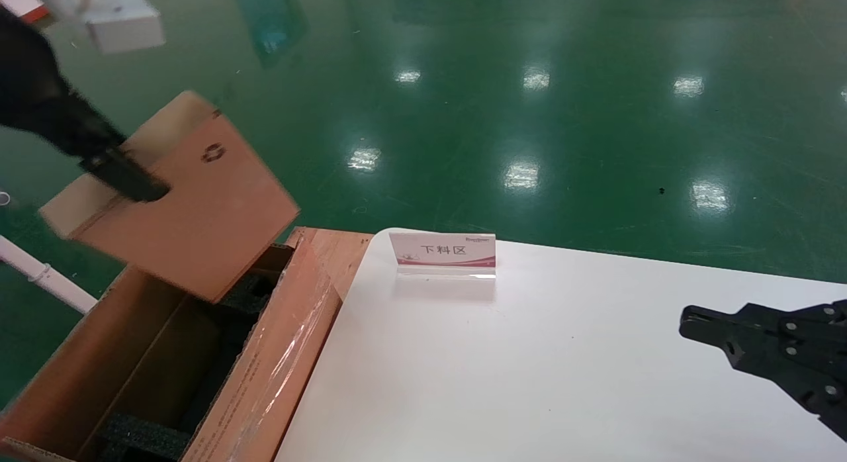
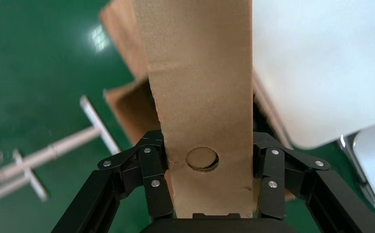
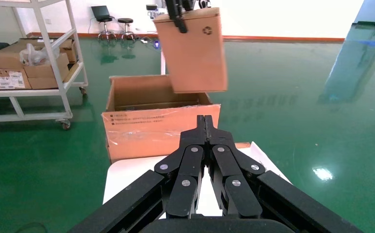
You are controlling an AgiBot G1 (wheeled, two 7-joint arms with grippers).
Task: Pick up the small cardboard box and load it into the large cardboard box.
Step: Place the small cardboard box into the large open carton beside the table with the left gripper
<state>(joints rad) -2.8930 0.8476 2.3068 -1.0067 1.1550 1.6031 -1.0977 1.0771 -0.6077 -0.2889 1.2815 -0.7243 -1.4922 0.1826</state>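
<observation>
Nearest the head camera, the right gripper [image 1: 688,320] rests idle over the white table [image 1: 529,369], its black fingers pressed together on nothing. The left gripper [image 2: 207,167] clamps the slim orange-brown small cardboard box [image 1: 192,210] across its pale holed edge, jaws spread just the box's thickness. It hangs tilted in the air above the open end of the long corrugated large cardboard box [image 1: 278,356], probably angled to slide in between the black foam blocks [image 1: 142,439].

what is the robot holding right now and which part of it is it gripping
The left gripper holds the small cardboard box by its narrow top end, near the round hole. The right gripper holds nothing.
</observation>
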